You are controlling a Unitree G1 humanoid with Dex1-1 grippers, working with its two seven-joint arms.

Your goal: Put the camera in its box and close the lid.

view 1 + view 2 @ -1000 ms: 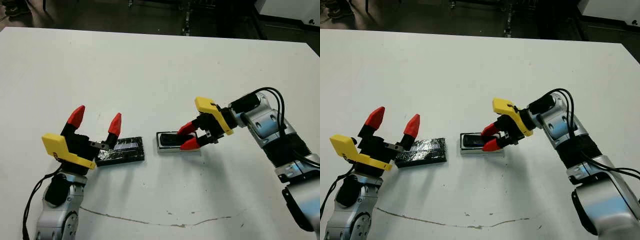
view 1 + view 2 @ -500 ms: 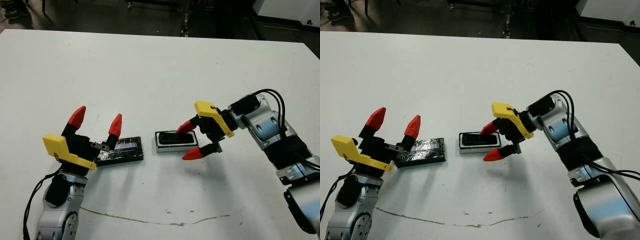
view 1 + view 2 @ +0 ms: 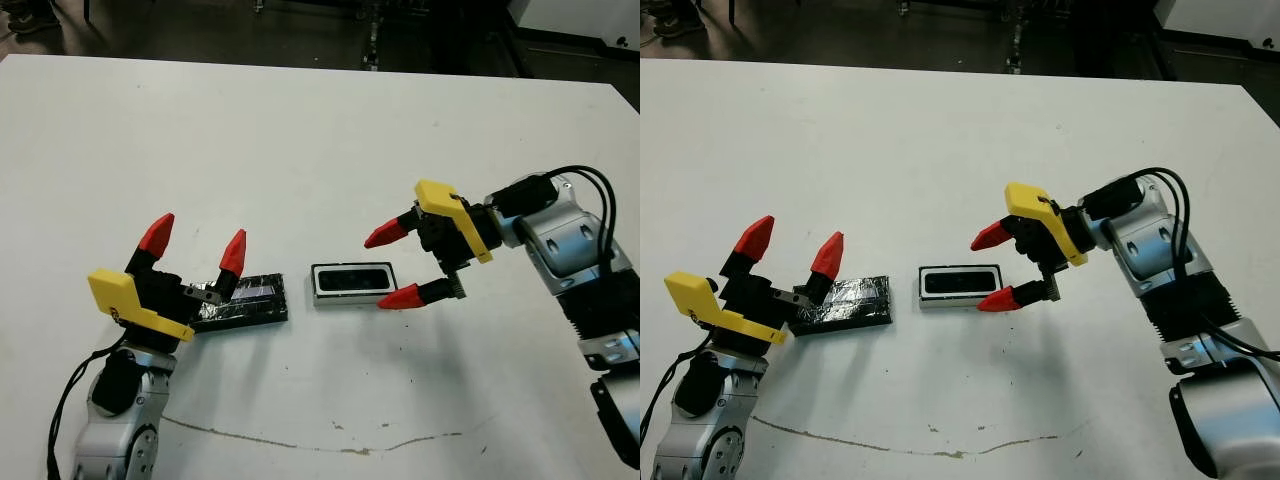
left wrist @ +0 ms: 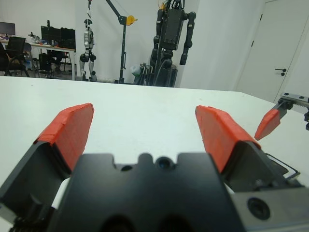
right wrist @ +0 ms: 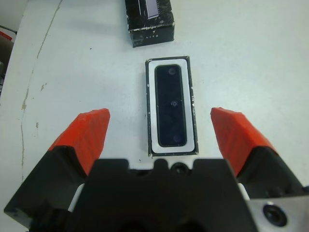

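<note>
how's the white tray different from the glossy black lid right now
The shallow white tray with a thin dark rim lies face up with the slim black bar-shaped camera inside; the flat glossy black lid with a silvery stripe holds nothing. The tray lies in front of the open right pincer, untouched; the lid lies by the open left pincer. Both lie flat on the white table, similar in size.

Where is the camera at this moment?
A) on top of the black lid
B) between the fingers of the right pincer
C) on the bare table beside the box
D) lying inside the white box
D: the camera lies flat inside the box, untouched by either pincer.
</note>
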